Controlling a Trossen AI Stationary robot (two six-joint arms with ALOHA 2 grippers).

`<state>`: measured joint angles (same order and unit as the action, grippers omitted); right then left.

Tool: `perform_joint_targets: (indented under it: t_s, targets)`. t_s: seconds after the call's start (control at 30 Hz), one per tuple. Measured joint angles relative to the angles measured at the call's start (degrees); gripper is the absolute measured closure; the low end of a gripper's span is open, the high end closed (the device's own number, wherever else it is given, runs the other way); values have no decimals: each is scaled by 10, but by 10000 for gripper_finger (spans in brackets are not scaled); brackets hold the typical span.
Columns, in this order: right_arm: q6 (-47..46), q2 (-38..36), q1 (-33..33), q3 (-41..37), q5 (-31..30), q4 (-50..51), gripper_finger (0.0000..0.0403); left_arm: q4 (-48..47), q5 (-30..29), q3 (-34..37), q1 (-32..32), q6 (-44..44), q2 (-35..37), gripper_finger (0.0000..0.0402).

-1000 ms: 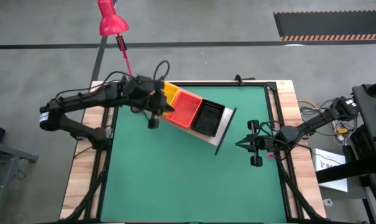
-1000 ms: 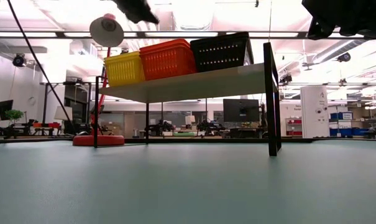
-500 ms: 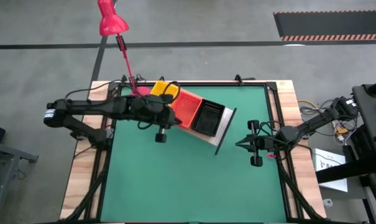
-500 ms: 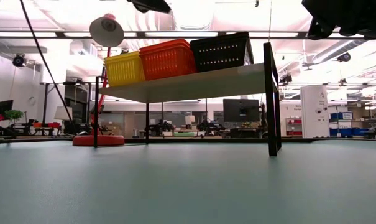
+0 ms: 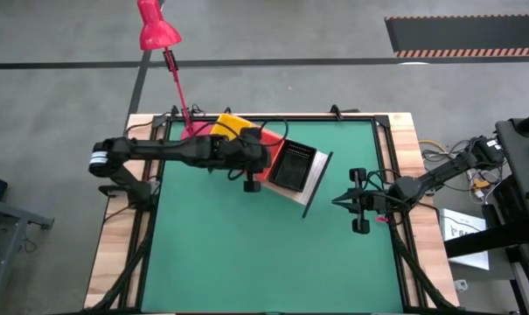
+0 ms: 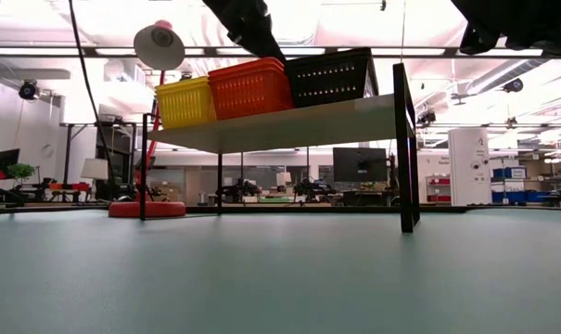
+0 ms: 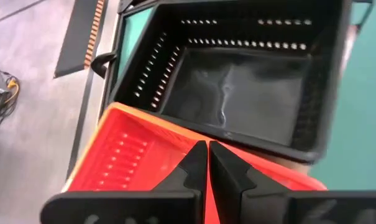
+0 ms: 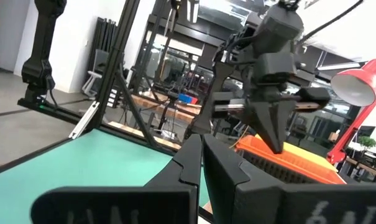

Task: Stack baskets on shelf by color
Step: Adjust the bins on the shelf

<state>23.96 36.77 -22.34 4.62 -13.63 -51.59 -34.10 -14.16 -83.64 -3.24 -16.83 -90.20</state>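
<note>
Three stacks of baskets sit side by side on the shelf (image 6: 289, 122): yellow baskets (image 6: 184, 102), red-orange baskets (image 6: 250, 89), black baskets (image 6: 332, 76). Over the last second the left hand (image 5: 251, 185) has swept from the yellow end to above the red-orange/black seam, fingers pressed together, holding nothing; sorting looks finished. Right hand (image 5: 337, 204) waits beside the shelf, also pressed together, above the table (image 5: 247, 262).

You are working in a robotics lab or industrial workshop: a bare concrete floor (image 5: 334, 35) with a hazard-striped mat (image 5: 463, 37) surrounds the table, while behind it stand computer monitors (image 6: 359, 165), metal racks (image 6: 113, 153), overhead strip lights (image 6: 317, 51) and a red desk lamp (image 5: 156, 26).
</note>
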Motion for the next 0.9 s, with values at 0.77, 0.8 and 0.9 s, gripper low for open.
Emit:
perform_joint_targets:
  t_s: [0.77,0.8,0.9]
  targets:
    - [0,0,0,0,-9,3,394,-5,-12,-3,-49,-2,-25,402]
    - [0,0,0,0,-13,4,394,-9,-9,-3,-49,-1,-25,402]
    - [1,0,0,0,-17,7,394,-9,7,-2,-48,0,-25,401]
